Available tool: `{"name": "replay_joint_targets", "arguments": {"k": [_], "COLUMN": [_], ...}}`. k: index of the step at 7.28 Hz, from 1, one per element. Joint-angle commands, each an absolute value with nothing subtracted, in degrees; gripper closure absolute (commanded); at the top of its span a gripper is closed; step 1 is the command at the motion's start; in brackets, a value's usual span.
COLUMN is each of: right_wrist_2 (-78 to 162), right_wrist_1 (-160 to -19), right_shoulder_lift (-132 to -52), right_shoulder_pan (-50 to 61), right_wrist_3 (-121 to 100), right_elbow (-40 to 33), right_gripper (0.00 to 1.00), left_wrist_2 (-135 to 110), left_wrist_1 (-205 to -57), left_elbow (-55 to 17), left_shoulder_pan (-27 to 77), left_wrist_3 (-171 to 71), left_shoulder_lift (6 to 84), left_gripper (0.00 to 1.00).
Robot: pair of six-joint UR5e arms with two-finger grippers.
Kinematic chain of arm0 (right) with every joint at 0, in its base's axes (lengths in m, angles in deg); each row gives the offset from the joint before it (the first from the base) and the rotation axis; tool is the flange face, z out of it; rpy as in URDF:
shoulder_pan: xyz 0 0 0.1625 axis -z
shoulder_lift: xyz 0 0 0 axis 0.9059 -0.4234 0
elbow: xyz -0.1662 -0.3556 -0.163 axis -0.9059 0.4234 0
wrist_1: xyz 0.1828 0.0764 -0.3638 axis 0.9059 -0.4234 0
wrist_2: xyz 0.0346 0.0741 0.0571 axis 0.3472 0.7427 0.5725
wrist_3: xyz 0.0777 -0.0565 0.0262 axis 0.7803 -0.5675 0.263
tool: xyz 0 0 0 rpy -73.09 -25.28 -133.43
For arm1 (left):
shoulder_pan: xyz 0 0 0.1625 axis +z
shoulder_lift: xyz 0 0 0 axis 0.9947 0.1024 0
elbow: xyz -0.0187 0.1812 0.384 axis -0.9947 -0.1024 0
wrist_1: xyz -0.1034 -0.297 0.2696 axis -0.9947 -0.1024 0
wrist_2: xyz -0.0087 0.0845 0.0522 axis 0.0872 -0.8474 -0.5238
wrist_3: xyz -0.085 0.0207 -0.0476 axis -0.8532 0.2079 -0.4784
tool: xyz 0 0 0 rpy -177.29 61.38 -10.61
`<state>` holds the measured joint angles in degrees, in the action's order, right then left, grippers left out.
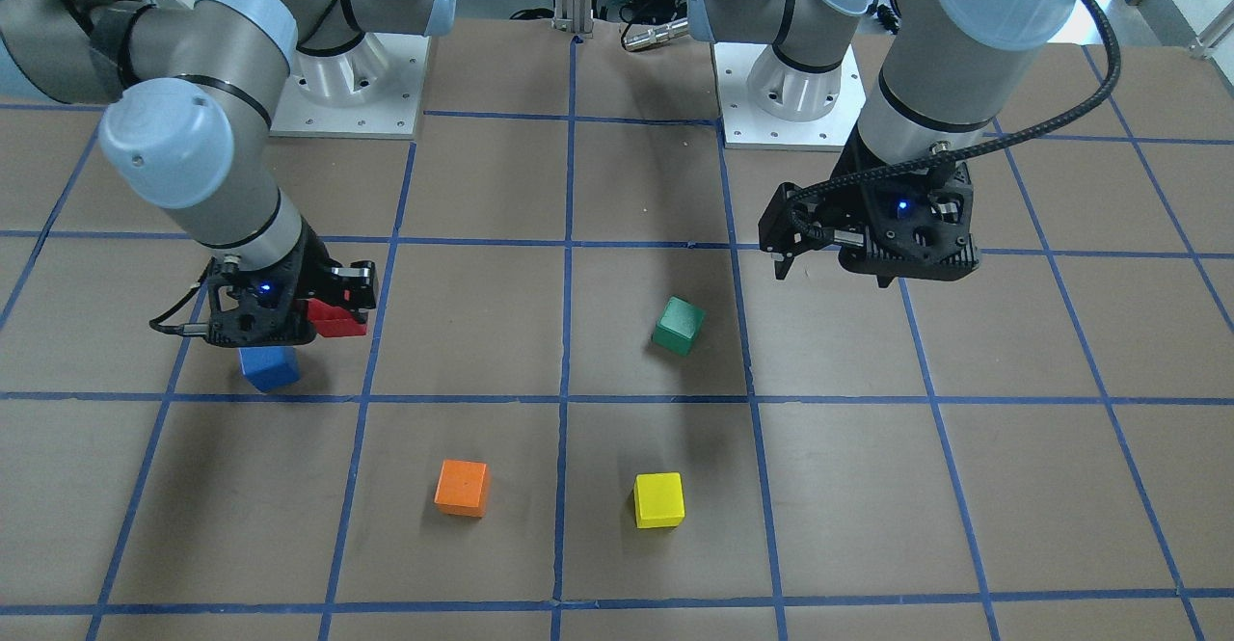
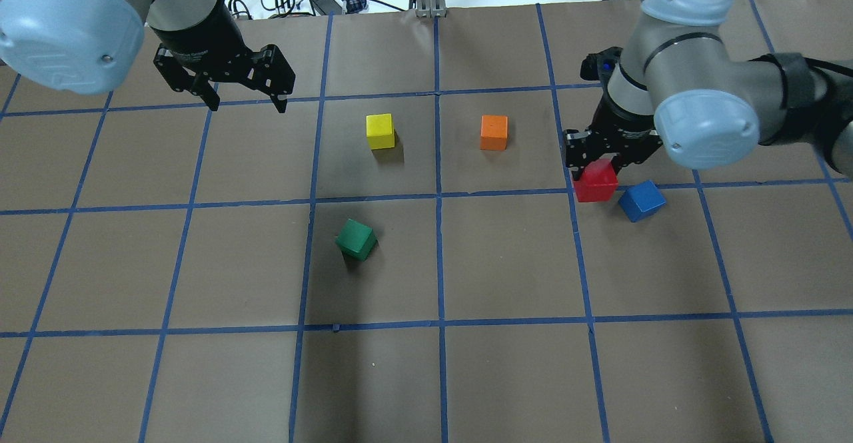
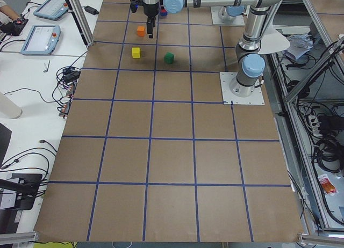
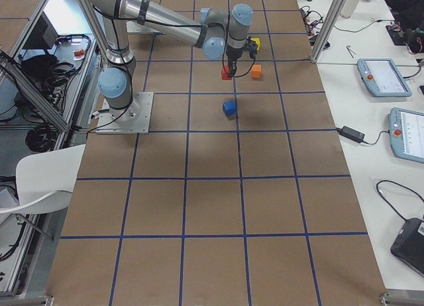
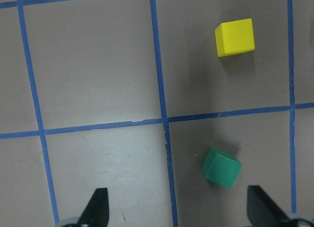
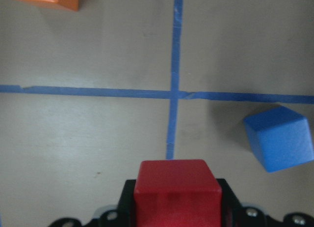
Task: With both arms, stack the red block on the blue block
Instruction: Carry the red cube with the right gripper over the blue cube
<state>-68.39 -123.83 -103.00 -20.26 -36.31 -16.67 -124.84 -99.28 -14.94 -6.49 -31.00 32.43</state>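
Note:
My right gripper is shut on the red block and holds it well above the table. The blue block lies on the table below it and to the side, slightly turned, apart from the red block. In the right wrist view the red block sits between the jaws and the blue block is to the right. In the front view the red block is behind the blue block. My left gripper is open and empty, raised over the table.
A green cube lies tilted near the table's middle. A yellow cube and an orange cube sit farther out. The orange cube is one grid square from the red block. Blue tape lines mark a grid on the brown table.

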Motion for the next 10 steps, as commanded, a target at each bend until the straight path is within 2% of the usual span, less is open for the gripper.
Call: {"name": "replay_joint_targets", "arguments": {"k": [1,3,10], "right_wrist_2": [-68.65,-68.65,-68.47], "right_wrist_1": [-127.47,-135.65,-138.31], "right_shoulder_lift": [-103.68,-103.42,-100.96], "right_shoulder_pan": [-12.08,-10.99,-10.99], "right_wrist_3": [-52.56,-56.41,-60.63], "right_elbow": [-20.63,-23.36,-23.46], "right_gripper": [1.00,1.00,1.00], "left_wrist_2": [-124.78,-124.70,-124.96], "left_wrist_1": [-99.45,-99.45,-102.17], "left_elbow": [-14.88,-14.88,-14.88], "left_shoulder_pan": [-6.49,-6.58,-6.93], "left_wrist_3": [-31.01,-31.01,-31.19], "left_shoulder_lift": [32.15,31.89,30.48], "left_gripper": [0.00,0.00,0.00]}}
